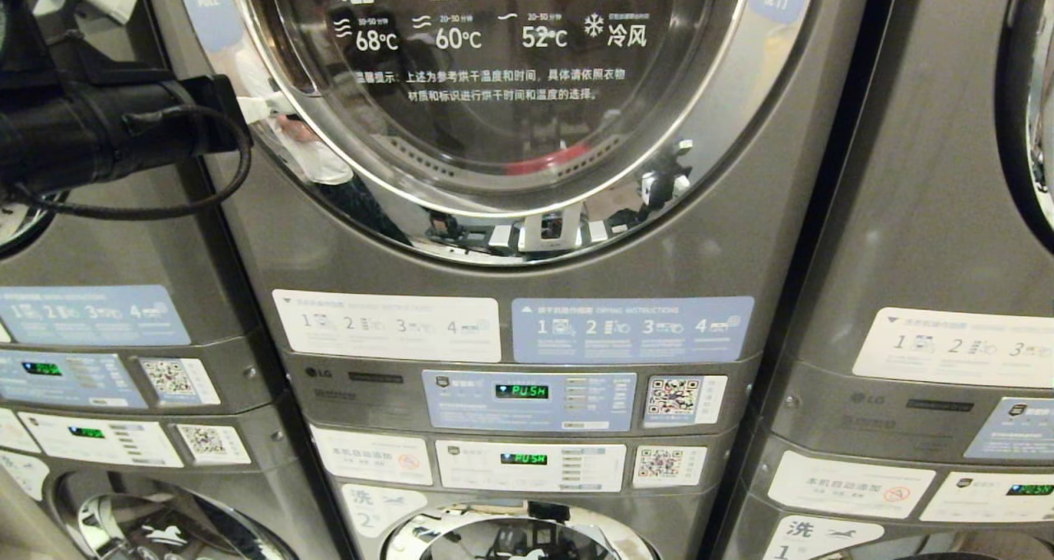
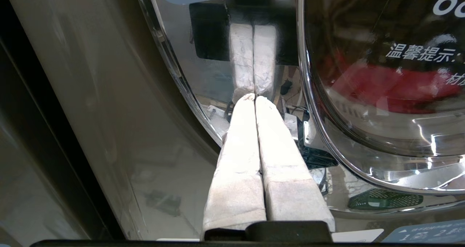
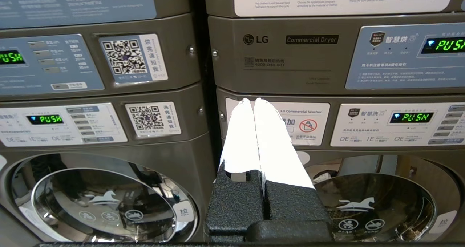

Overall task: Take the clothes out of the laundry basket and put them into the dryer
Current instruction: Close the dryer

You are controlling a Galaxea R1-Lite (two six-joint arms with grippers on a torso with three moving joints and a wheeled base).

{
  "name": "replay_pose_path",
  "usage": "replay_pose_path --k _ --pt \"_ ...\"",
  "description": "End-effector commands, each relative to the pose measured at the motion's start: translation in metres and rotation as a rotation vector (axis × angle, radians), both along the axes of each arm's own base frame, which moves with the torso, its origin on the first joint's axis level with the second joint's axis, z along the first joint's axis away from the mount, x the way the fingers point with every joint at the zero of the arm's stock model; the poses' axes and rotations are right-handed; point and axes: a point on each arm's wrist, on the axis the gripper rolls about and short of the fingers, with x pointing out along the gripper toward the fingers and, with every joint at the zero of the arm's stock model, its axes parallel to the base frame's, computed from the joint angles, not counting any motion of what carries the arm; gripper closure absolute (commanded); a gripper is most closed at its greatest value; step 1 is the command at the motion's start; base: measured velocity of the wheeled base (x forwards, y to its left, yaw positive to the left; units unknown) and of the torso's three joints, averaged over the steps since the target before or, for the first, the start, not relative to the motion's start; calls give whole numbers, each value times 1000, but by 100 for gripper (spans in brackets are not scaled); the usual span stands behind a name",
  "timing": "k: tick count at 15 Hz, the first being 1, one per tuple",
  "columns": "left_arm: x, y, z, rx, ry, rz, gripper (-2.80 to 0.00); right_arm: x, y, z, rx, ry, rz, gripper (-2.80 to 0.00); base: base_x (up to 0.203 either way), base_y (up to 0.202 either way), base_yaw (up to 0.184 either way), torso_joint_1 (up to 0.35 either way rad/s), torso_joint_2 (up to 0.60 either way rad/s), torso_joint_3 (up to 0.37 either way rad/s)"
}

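Observation:
The grey dryer [image 1: 741, 239] fills the head view, and its round glass door [image 1: 510, 91] is closed inside a chrome rim [image 2: 174, 69]. Red clothes [image 2: 392, 83] lie inside, behind the glass [image 1: 547, 158]. My left gripper [image 2: 255, 98] reaches in from the upper left [image 1: 262, 109]. It is shut and empty, with its white tips against the door's chrome rim at the left side. My right gripper [image 3: 250, 101] is shut on nothing and hangs low in front of the washer panel [image 3: 312, 121]. The laundry basket is out of view.
Control panels [image 1: 527, 399] with green PUSH displays sit under the dryer door. A washer door [image 1: 510, 539] lies below them. Identical stacked machines stand close on the left [image 1: 99, 338] and right [image 1: 930, 296]. A dark gap [image 3: 203, 76] separates two units.

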Motion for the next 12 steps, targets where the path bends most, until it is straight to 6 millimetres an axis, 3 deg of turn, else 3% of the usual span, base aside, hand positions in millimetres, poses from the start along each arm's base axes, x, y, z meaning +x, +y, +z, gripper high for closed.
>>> replay_pose_path --k 1,4,6,10,12 --pt "8 -1 -7 2 18 0 0 0 0 0 0 -1 1 0 0 0 0 0 0 0" --pt "4 0 -3 1 5 1 0 0 0 0 0 1 0 0 0 0 0 0 0 0" --pt "-20 3 15 -6 -47 2 0 0 0 0 0 1 0 0 0 0 0 0 0 0" --pt "-114 16 51 11 -182 25 0 0 0 0 0 1 0 0 0 0 0 11 11 -1" --pt "-165 25 44 20 -197 97 0 0 0 0 0 1 0 0 0 0 0 0 0 0"
